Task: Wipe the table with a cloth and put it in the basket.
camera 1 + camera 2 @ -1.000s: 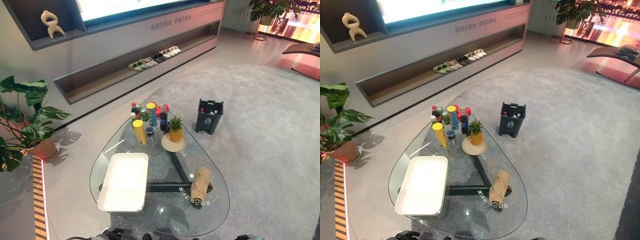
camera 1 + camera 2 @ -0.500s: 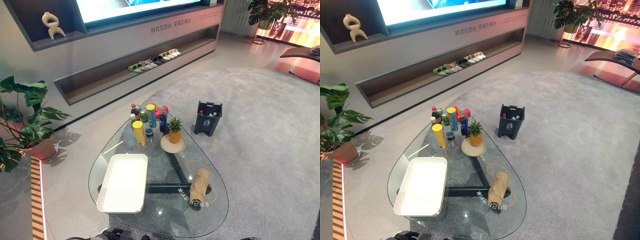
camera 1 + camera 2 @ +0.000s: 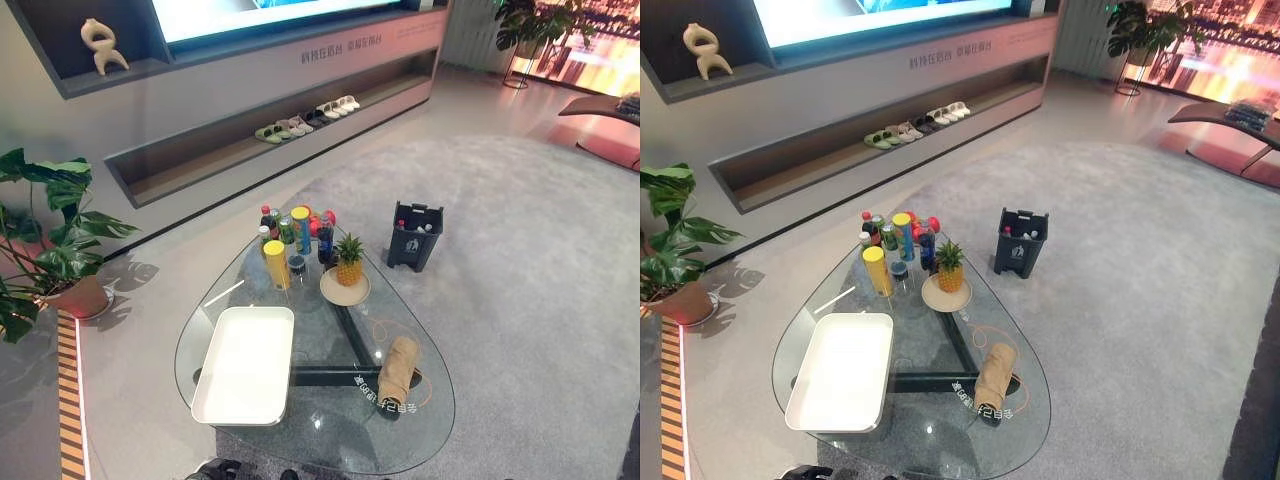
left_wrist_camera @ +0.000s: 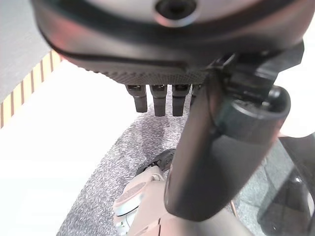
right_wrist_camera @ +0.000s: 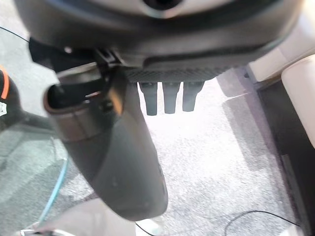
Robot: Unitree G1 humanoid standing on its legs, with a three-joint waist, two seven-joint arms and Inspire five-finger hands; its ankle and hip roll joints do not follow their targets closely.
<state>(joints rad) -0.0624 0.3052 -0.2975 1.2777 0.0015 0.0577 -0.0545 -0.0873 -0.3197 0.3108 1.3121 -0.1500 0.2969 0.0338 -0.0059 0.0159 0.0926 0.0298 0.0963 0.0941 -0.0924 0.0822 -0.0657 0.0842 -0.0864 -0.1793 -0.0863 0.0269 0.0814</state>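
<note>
A rolled tan cloth [image 3: 398,368] lies on the near right part of the rounded triangular glass table [image 3: 330,432]. A white rectangular tray [image 3: 245,365] rests on the table's near left. A dark bin [image 3: 415,236] stands on the carpet past the table's far right side. My left hand [image 4: 172,49] hangs over the carpet beside the table's edge, fingers [image 4: 160,101] straight, holding nothing. My right hand [image 5: 162,49] hangs likewise over the carpet, its fingers [image 5: 170,98] straight and empty. Both hands are well apart from the cloth.
At the table's far end stand several bottles and cans [image 3: 290,235] and a pineapple [image 3: 348,260] on a small plate. A potted plant [image 3: 55,240] stands on the left. A low wall shelf [image 3: 270,140] holds slippers. Grey carpet lies under and to the right of the table.
The whole view has shifted slightly as the camera moved. Nothing on the table has moved.
</note>
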